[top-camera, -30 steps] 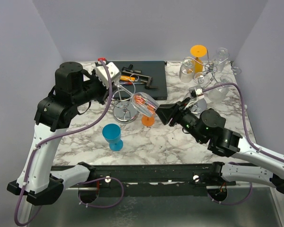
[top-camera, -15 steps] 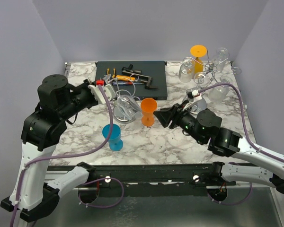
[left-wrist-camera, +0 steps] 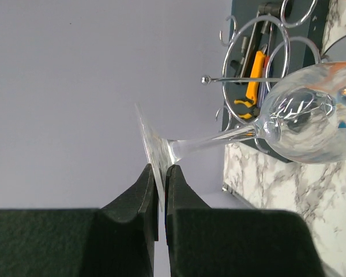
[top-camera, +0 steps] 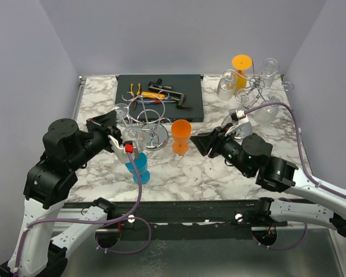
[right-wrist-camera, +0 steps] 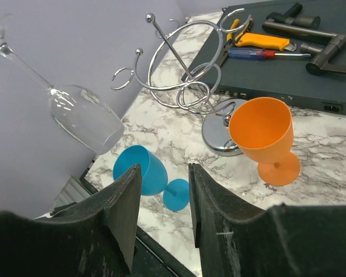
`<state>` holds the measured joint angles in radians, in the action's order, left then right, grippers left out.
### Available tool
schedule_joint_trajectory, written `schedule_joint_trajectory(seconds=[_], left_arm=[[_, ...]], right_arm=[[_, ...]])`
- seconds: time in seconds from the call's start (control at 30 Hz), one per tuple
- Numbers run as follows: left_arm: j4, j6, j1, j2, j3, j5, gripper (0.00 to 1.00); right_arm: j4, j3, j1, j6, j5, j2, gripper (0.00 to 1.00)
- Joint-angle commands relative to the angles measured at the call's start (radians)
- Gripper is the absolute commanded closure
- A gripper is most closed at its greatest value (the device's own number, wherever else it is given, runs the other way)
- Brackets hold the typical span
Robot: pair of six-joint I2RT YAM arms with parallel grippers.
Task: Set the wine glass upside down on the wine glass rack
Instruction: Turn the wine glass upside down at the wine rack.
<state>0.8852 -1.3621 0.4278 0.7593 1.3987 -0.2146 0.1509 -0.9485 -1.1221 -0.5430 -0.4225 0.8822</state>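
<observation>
A clear wine glass [left-wrist-camera: 308,115] is held by its flat foot [left-wrist-camera: 153,147], on which my left gripper [left-wrist-camera: 161,176] is shut. The glass hangs tilted, foot up and rim down [right-wrist-camera: 83,118], to the left of the chrome wire wine glass rack [top-camera: 149,118] and apart from it. From above, the left gripper [top-camera: 111,128] and the glass [top-camera: 131,136] sit just left of the rack's round base [top-camera: 154,140]. My right gripper [top-camera: 199,142] stands open and empty, to the right of the rack [right-wrist-camera: 184,75].
An orange goblet [top-camera: 181,135] stands right of the rack's base. A blue goblet [top-camera: 138,167] lies below the held glass. A dark tray of tools [top-camera: 173,95] is behind the rack. A second rack [top-camera: 251,86] with several glasses fills the back right corner.
My left arm has carried the clear glass leftwards, from beside the right gripper to the rack's left side, and has drawn back towards the near edge. The right gripper has hardly moved.
</observation>
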Motion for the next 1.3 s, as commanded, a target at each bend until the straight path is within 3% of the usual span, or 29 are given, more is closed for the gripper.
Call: schedule_joint_trajectory(seconds=[0.0,0.37,0.7,1.27], left_arm=[[-0.078,-0.207,0.006,-0.04,-0.049,0.049,1.0],[-0.016,-0.364,0.006,-0.057,-0.079,0.127,1.0],[0.075,-0.339,0.007,-0.032,-0.095,0.185,1.0],[0.002,-0.349,0.006,0.035,-0.206,0.234,1.0]], right_arm=[[0.017,-0.008,-0.002,-0.004,-0.034,-0.028,0.58],[0.018,0.036,-0.002,-0.02,-0.043,-0.088,0.6],[0.006,0.054,-0.003,-0.021,-0.042,-0.112,0.62],[0.012,0.047,-0.002,-0.018,-0.049,-0.118,0.62]])
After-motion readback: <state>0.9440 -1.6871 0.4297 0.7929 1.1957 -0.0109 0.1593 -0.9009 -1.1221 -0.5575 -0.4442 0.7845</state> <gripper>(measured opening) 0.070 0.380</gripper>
